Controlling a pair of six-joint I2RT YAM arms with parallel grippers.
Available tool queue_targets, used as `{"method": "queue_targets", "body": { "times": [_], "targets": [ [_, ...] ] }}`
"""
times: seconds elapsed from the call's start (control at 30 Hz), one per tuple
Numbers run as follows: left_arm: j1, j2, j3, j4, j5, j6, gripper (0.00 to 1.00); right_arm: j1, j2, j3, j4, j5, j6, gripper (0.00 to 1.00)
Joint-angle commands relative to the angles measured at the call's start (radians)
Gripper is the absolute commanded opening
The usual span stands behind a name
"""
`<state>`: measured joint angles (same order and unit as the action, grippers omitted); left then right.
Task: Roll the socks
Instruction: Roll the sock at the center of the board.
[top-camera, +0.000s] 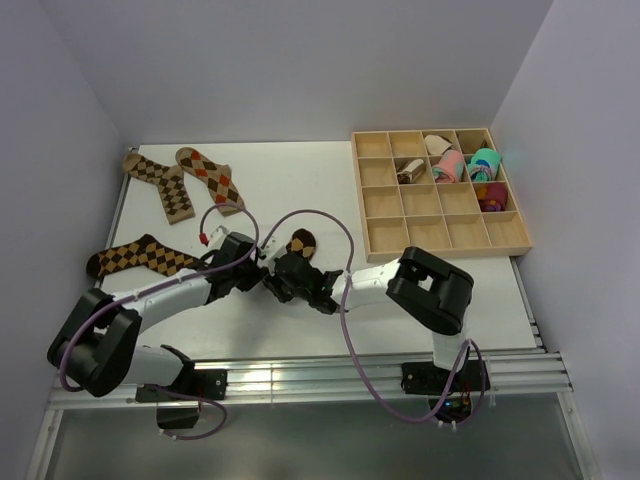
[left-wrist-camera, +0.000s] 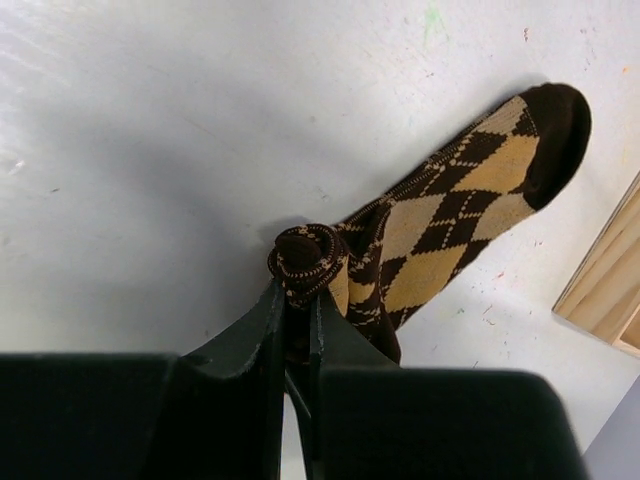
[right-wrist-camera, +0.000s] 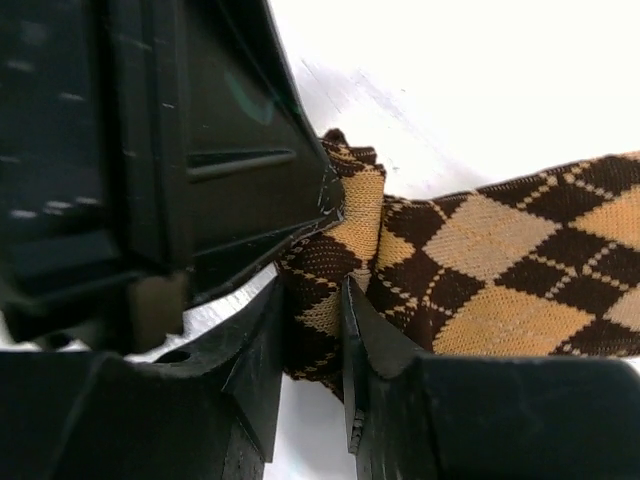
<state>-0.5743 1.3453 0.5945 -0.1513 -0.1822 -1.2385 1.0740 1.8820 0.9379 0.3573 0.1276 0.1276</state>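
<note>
One brown-and-tan argyle sock (top-camera: 300, 242) lies at the table's middle, its cuff end wound into a small roll (left-wrist-camera: 305, 258) and its dark toe (left-wrist-camera: 558, 120) pointing away. My left gripper (left-wrist-camera: 297, 297) is shut on that roll, pinching it between narrow jaws. From the other side, my right gripper (right-wrist-camera: 313, 300) is shut on a fold of the same sock (right-wrist-camera: 500, 260), fabric filling the gap between its fingers. The two grippers nearly touch, left gripper (top-camera: 258, 270) beside right gripper (top-camera: 282, 278). Three more argyle socks lie flat at the left: sock (top-camera: 160, 183), sock (top-camera: 211, 178) and sock (top-camera: 135, 258).
A wooden compartment tray (top-camera: 385, 232) stands at the back right. It holds pink (top-camera: 449, 166) and teal (top-camera: 485, 162) rolled bundles in its far cells. White walls close the table on the left, back and right.
</note>
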Motion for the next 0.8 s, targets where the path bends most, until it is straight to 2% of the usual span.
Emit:
{"method": "queue_targets", "body": {
  "times": [0.0, 0.03, 0.1, 0.17, 0.2, 0.27, 0.3, 0.37, 0.53, 0.63, 0.77],
  "targets": [
    [-0.010, -0.084, -0.021, -0.048, 0.015, -0.033, 0.05, -0.003, 0.043, -0.025, -0.081, -0.064, 0.044, 0.03],
    [-0.010, -0.098, -0.030, -0.047, 0.012, -0.041, 0.08, -0.009, 0.039, -0.027, -0.077, -0.083, 0.052, 0.00],
    [-0.007, -0.145, -0.059, -0.042, -0.002, -0.062, 0.15, -0.037, 0.023, -0.037, -0.058, -0.176, 0.085, 0.00],
    [-0.006, -0.182, -0.090, -0.036, -0.019, -0.073, 0.29, -0.065, 0.017, -0.057, -0.024, -0.256, 0.130, 0.00],
    [-0.006, -0.216, -0.099, -0.031, -0.025, -0.082, 0.43, -0.097, 0.014, -0.066, -0.015, -0.294, 0.145, 0.00],
    [-0.006, -0.248, -0.128, -0.019, -0.033, -0.087, 0.50, -0.126, 0.014, -0.073, 0.014, -0.411, 0.190, 0.00],
    [-0.006, -0.274, -0.134, -0.007, -0.033, -0.084, 0.57, -0.140, 0.014, -0.083, 0.029, -0.448, 0.202, 0.00],
    [-0.002, -0.291, -0.142, -0.004, -0.034, -0.079, 0.59, -0.174, 0.016, -0.090, 0.058, -0.537, 0.231, 0.00],
    [0.060, -0.259, -0.108, 0.053, 0.044, 0.040, 0.59, -0.187, 0.023, -0.091, 0.046, -0.554, 0.195, 0.00],
    [0.137, -0.167, -0.055, 0.093, 0.160, 0.132, 0.57, -0.187, 0.022, -0.096, 0.045, -0.548, 0.162, 0.00],
    [0.183, 0.003, 0.062, 0.121, 0.291, 0.264, 0.55, -0.186, 0.025, -0.096, 0.039, -0.523, 0.123, 0.00]
  ]
}}
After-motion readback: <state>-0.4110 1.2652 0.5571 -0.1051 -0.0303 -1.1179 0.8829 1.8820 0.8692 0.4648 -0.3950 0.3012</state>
